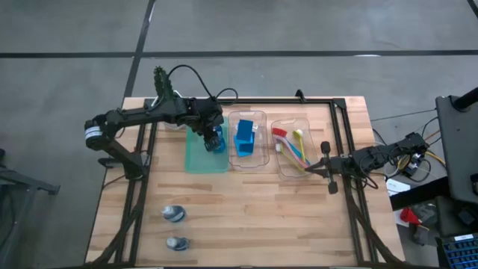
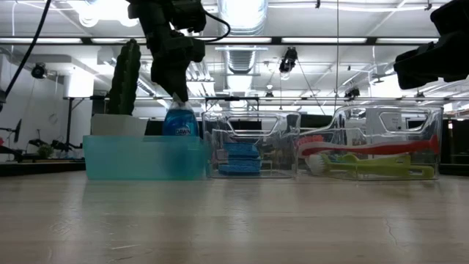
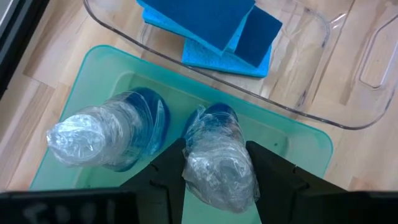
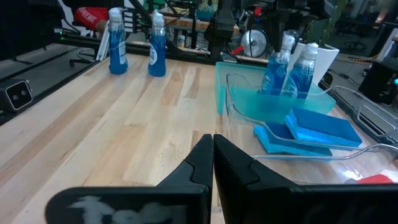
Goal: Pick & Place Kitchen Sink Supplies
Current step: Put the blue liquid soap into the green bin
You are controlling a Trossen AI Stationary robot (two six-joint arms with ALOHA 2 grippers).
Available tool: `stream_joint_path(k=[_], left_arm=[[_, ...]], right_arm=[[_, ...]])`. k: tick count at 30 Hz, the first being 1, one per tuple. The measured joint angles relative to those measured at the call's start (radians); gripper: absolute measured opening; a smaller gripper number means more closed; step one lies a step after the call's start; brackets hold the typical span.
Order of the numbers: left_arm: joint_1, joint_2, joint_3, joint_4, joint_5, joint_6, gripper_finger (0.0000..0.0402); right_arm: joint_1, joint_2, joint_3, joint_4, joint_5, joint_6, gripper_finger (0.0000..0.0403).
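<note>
Two blue-white bottles stand in the green tray [image 1: 200, 158], close together in the left wrist view: one [image 3: 214, 146] between my left gripper's [image 3: 217, 183] fingers, the other [image 3: 112, 137] beside it. In the low view, the left gripper [image 2: 176, 88] comes down onto the bottle [image 2: 179, 121]. Two more bottles [image 1: 173, 214] [image 1: 177, 243] stand on the table near its near left corner. Blue sponges [image 1: 245, 138] lie in a clear tray, and the brushes [image 1: 293, 148] in another. My right gripper [image 1: 326, 166] is shut, just right of the brush tray. My left gripper pinches the bottle by its wrapped cap end [image 3: 217, 177] between the two fingers, one finger [image 3: 165, 180] on each side. The fingers come from above, pointing down. The bottle stands upright with its base in the green tray.
A potted cactus [image 1: 160, 82] stands by the table's far edge, behind the green tray. The three trays sit side by side across the table's far half. Bare wood [image 1: 261, 217] stretches across the near half, right of the two standing bottles.
</note>
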Motion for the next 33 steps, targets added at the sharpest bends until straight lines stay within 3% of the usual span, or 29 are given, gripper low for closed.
stream_joint_path(k=[9, 21, 33], left_arm=[[0.000, 0.000, -0.002, 0.000, -0.011, -0.010, 0.0146], [0.000, -0.003, -0.011, 0.000, -0.021, -0.024, 0.0208], [0.000, -0.093, -0.003, -0.026, -0.020, -0.026, 0.0213]], right_arm=[[0.000, 0.000, 0.000, 0.000, 0.000, 0.000, 0.0008], [0.000, 0.000, 0.000, 0.000, 0.000, -0.002, 0.0008], [0.000, 0.000, 0.000, 0.000, 0.000, -0.001, 0.0008]])
